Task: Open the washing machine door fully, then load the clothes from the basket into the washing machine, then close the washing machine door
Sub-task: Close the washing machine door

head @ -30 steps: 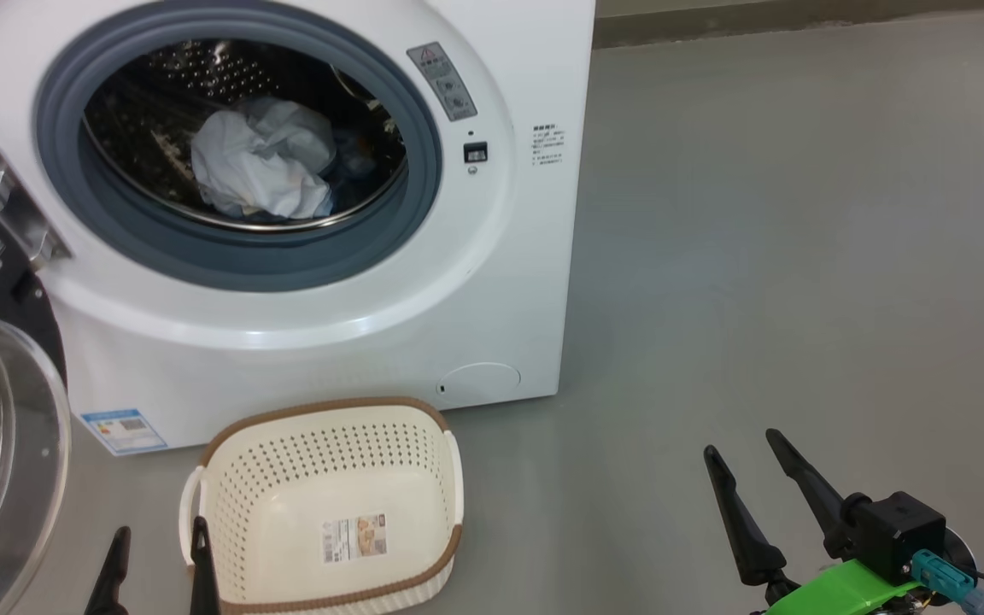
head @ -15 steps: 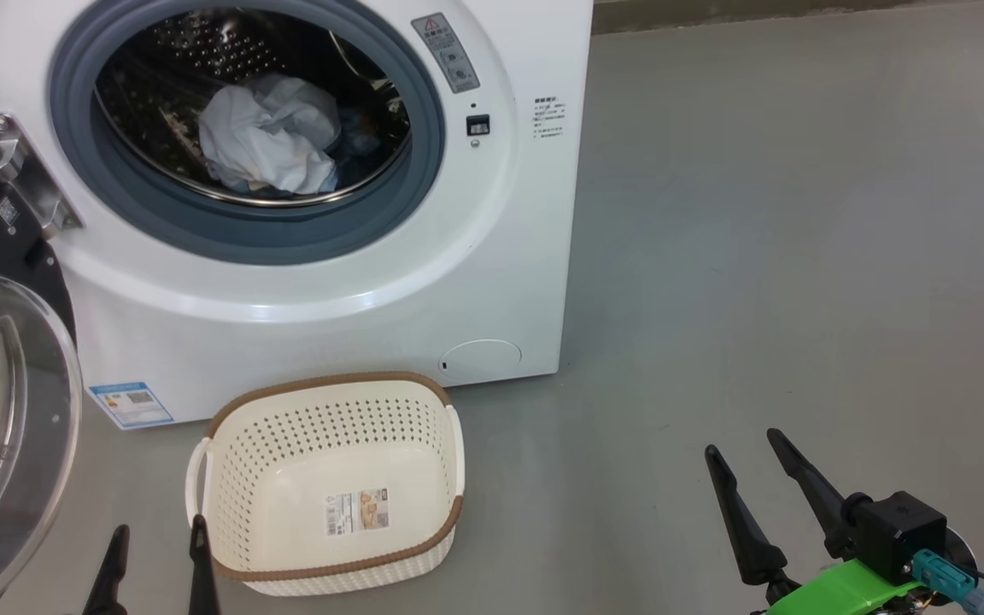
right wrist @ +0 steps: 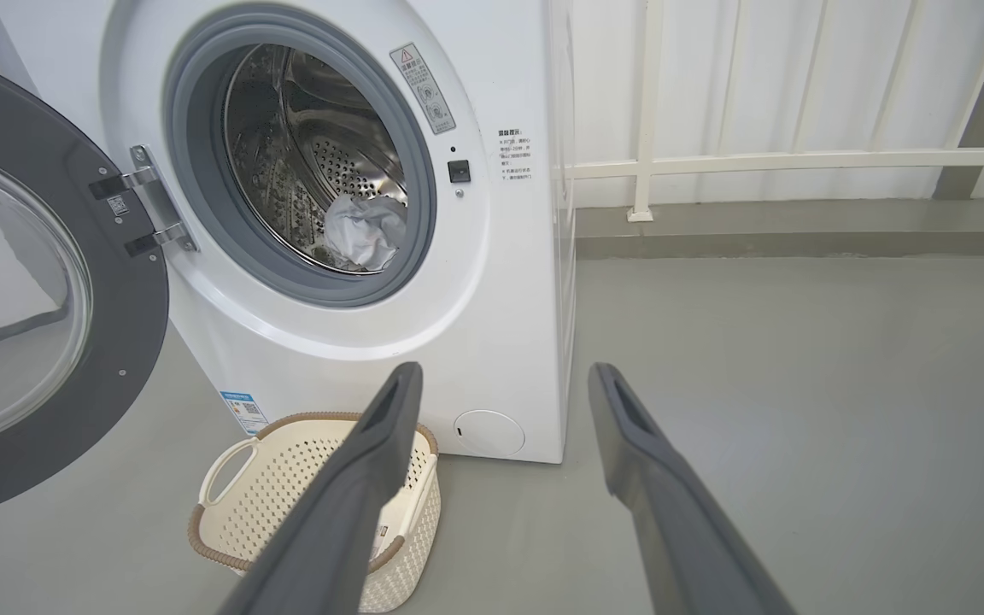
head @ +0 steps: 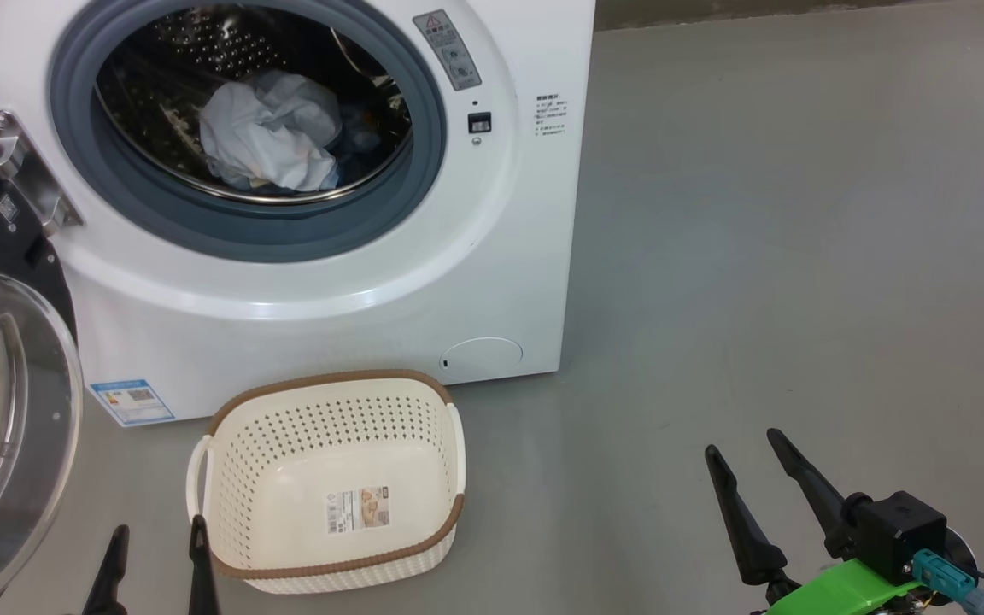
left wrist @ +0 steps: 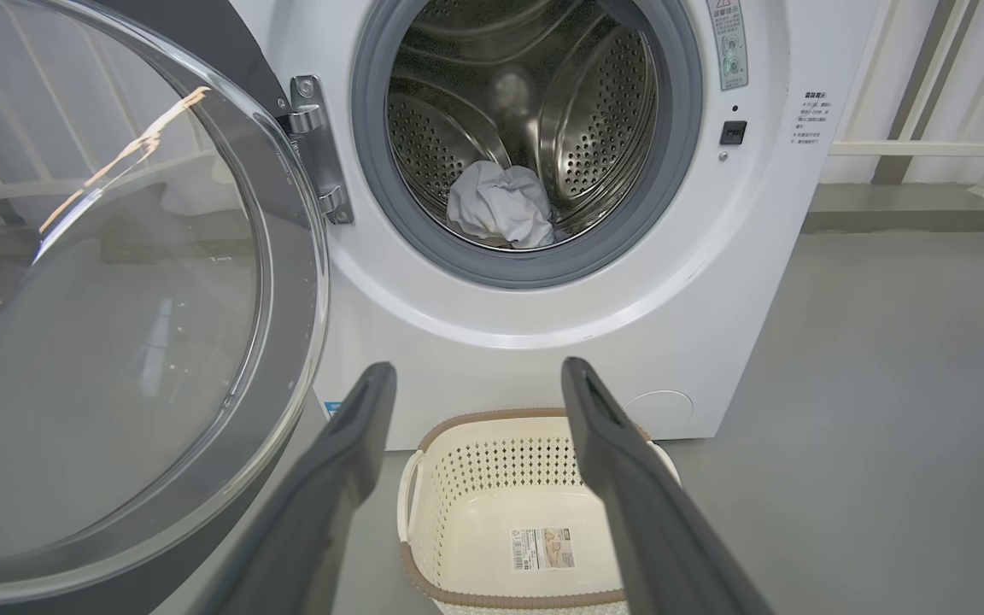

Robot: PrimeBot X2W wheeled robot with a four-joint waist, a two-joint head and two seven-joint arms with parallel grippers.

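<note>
Head view, washing machine door (head: 5,401) swung wide left of washing machine (head: 458,282), clothes (head: 270,141) bunched in drum (head: 146,94), basket (head: 330,377) on floor (head: 799,213) before it, left gripper (head: 159,525) and right gripper (head: 740,442) both spread, left wrist view, jaws framing basket, right wrist view, jaws over floor.

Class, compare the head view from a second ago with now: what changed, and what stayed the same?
Only the camera moved: washing machine and basket sit slightly higher in frame. Nothing gripped or released. The clothes stay in the drum, door open, left gripper and right gripper open and empty.
</note>
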